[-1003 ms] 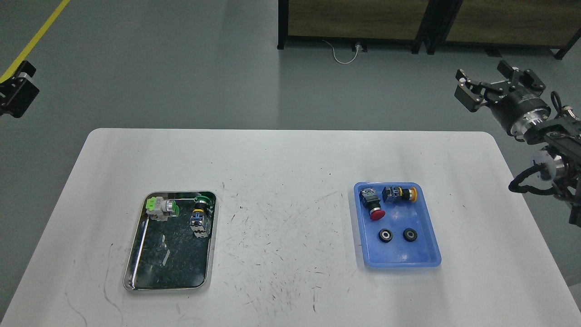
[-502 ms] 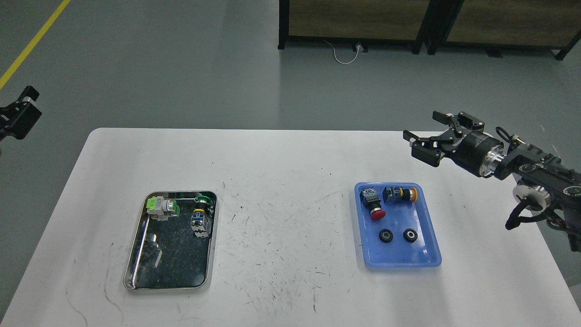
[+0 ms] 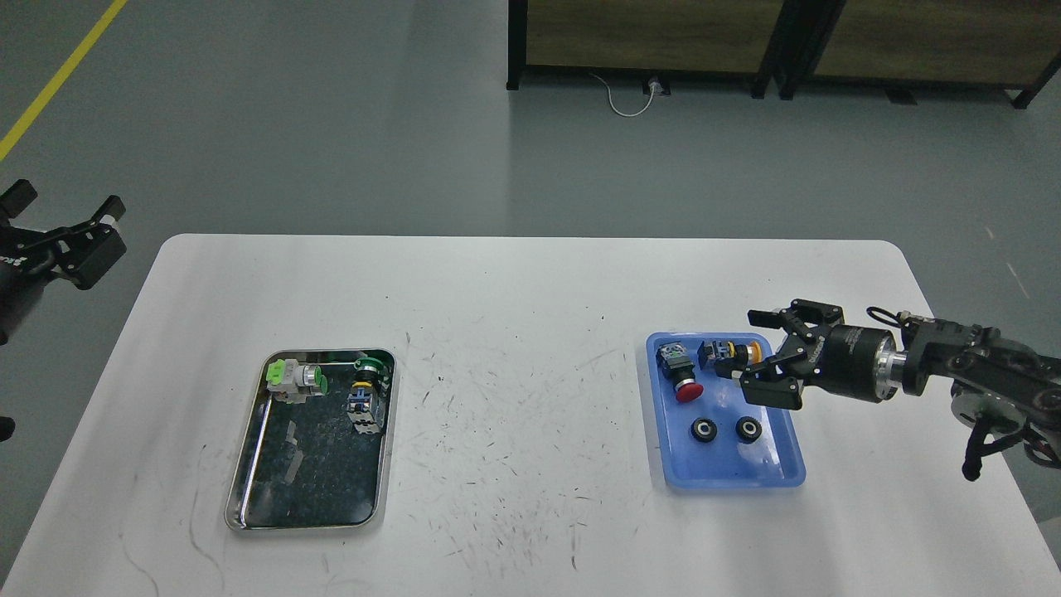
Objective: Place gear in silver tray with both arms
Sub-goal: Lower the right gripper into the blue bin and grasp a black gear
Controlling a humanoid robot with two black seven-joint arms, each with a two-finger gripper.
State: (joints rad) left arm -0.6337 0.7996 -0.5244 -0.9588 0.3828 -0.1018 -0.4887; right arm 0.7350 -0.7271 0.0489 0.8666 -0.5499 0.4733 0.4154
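Two small black gears (image 3: 704, 429) (image 3: 748, 429) lie side by side in the blue plastic tray (image 3: 729, 469) on the right of the white table. My right gripper (image 3: 743, 347) is open and hovers over the tray's upper right part, just above the gears and next to a yellow-capped button (image 3: 729, 352). It holds nothing. The silver tray (image 3: 315, 485) lies at the left of the table. My left gripper (image 3: 62, 225) is open and empty, off the table's far left edge, well away from the silver tray.
A red mushroom button (image 3: 681, 375) lies in the blue tray's upper left. Two green push-button switches (image 3: 294, 378) (image 3: 367, 388) sit at the top of the silver tray. The scratched table (image 3: 514, 431) spans between the trays. Dark cabinets (image 3: 646, 41) stand on the floor behind.
My right arm has swung down and left from high beside the table to over the blue tray. My left gripper has dropped and come further into view at the left edge.
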